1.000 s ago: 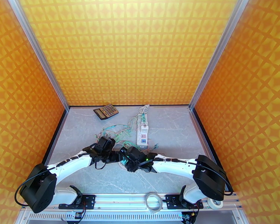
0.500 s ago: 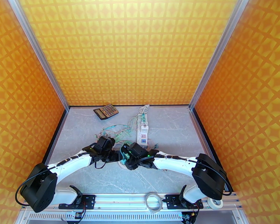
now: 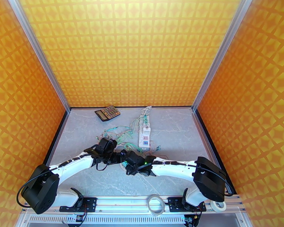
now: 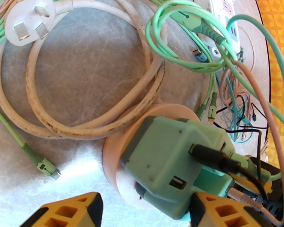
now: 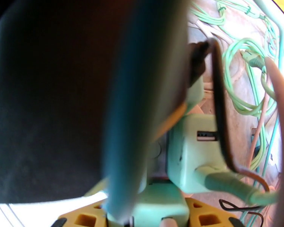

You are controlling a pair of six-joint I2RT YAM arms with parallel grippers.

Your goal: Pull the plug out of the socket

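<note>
I saw L gripper (image 4: 144, 210) spread wide, fingers (image 4: 70, 212) either side of socket (image 4: 113, 159) w/ plug (image 4: 161, 163) atop it dead ahead, R gripper (image 5: 147, 216) seemingly clamped on plug's side, so R was nearer.

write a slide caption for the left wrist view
Left gripper open around the green cube plug seated on its round socket, white cord coiled behind.

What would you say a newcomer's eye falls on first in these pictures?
Probably the vivid orange patterned walls enclosing the grey table. Next, both arms meet mid-table, the left gripper and right gripper nearly nose to nose over a tangle of green cables. In the left wrist view, a mint-green adapter cube sits on a round pale socket, a black cable plugged into it.
</note>
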